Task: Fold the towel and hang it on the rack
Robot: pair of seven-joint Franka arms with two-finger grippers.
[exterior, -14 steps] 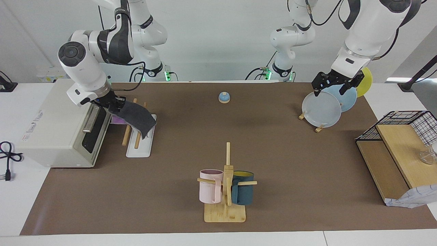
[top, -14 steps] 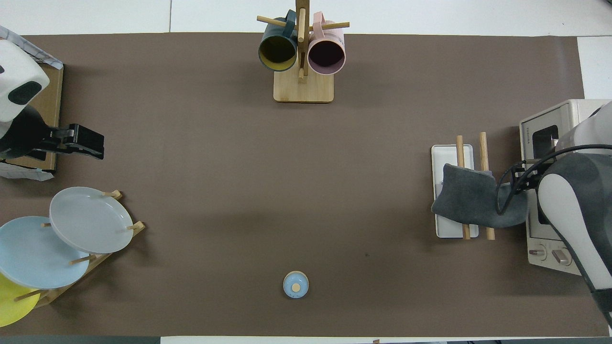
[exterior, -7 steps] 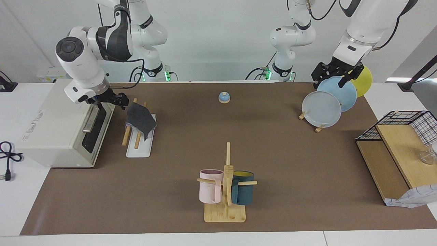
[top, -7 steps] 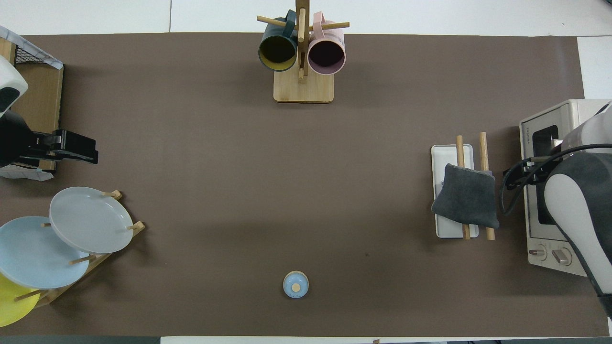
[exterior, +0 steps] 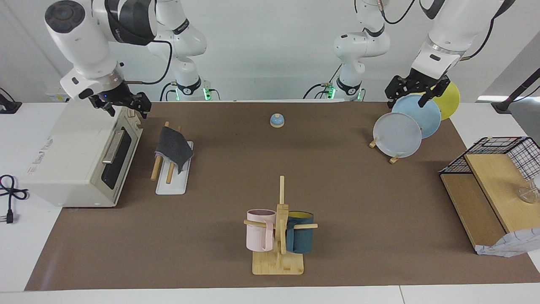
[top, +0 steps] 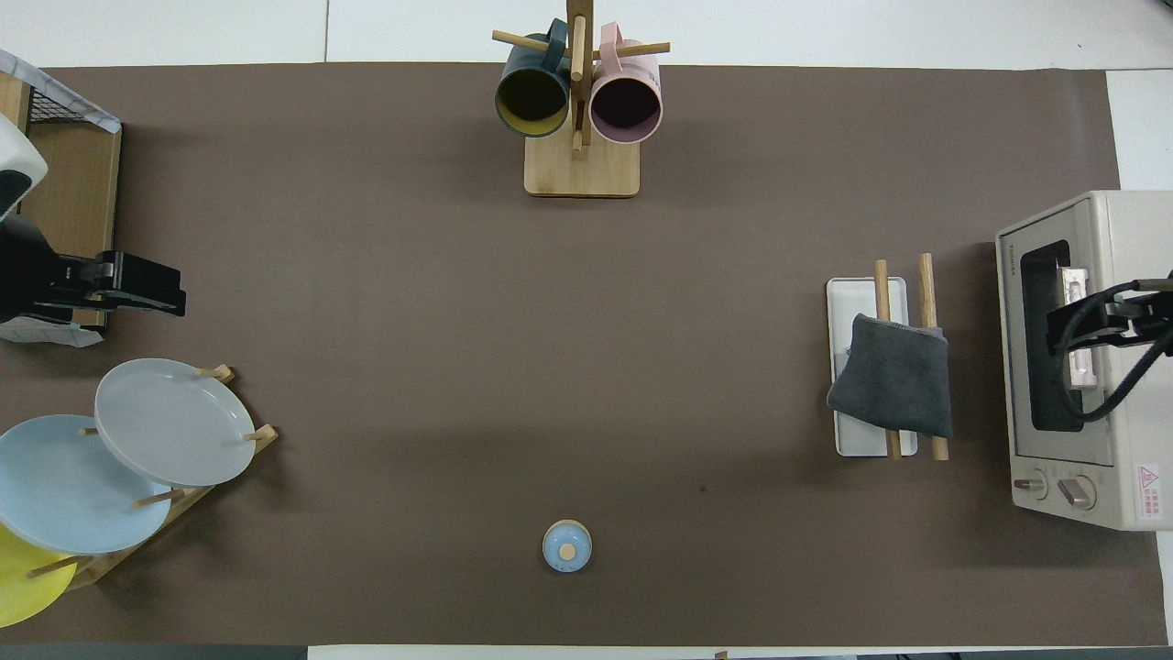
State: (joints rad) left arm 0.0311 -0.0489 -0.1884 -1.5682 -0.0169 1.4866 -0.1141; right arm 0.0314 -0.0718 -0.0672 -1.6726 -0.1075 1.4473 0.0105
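Over the rack's [exterior: 171,166] two rods the towel [exterior: 173,147] hung draped, lying crosswise to them. The right gripper [exterior: 122,105], released and empty, hovered above the toaster oven [exterior: 63,156] beside the rack. The left gripper [exterior: 415,90] waited, spread wide, beside the plates [exterior: 396,135].

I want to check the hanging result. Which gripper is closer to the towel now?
The right gripper. It hangs open over the toaster oven beside the rack where the towel is draped. The left gripper waits open beside the plates at the other end.

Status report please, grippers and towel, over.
Right gripper open, empty, over the toaster oven. Left gripper open, waiting beside the plates. Towel draped over rack rods. Nothing blocking.
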